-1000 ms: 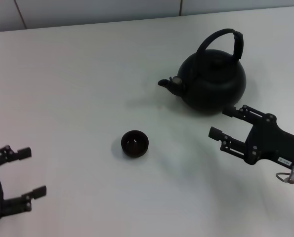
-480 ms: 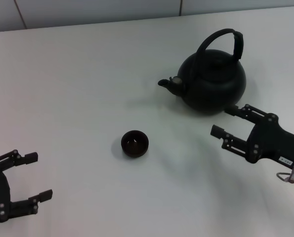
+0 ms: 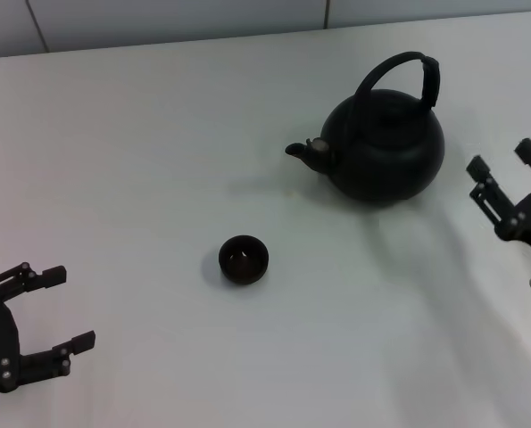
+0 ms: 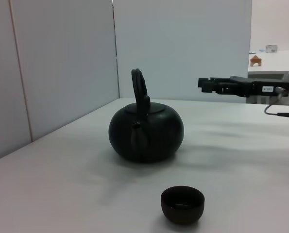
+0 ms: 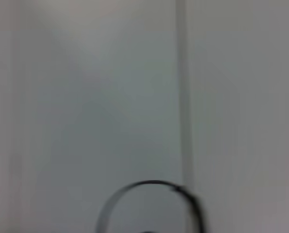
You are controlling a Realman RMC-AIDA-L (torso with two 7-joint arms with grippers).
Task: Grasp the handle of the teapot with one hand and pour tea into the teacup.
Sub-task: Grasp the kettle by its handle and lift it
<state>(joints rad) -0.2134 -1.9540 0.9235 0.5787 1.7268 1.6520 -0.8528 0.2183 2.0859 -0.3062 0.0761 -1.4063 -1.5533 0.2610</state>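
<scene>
Nothing of the task done yet, judging by how things lie. Standing upright on the white table (image 3: pixel 158 134), upper right of centre in the head view: the teapot (image 3: pixel 385 152), spout aimed toward the frame's left, handle (image 3: pixel 406 71) arched over its lid and free of any grip. Same pot seen mid-frame in the left wrist view (image 4: pixel 145 132), handle edge-on (image 4: pixel 140 90) above it. Hovering at the right edge of the head view, just beside the pot but clear of it: the right gripper (image 3: pixel 506 171), fingers spread and grasping nothing; seen from the side in the left wrist view (image 4: pixel 210 85), at about the height of the handle's top and well off to the frame's right. A thin dark arc, probably the handle (image 5: pixel 151 201), showing low in the right wrist view against the wall. Parked at the lower left corner of the head view: the left gripper (image 3: pixel 69 308), likewise spread wide and released. Smallest of all, the teacup (image 3: pixel 244 259), below and left of the pot, well apart from the spout, upright; contents too dark to tell. Still ahead, as a judgement: closing on the handle, lifting, carrying the spout over the cup, tipping.
</scene>
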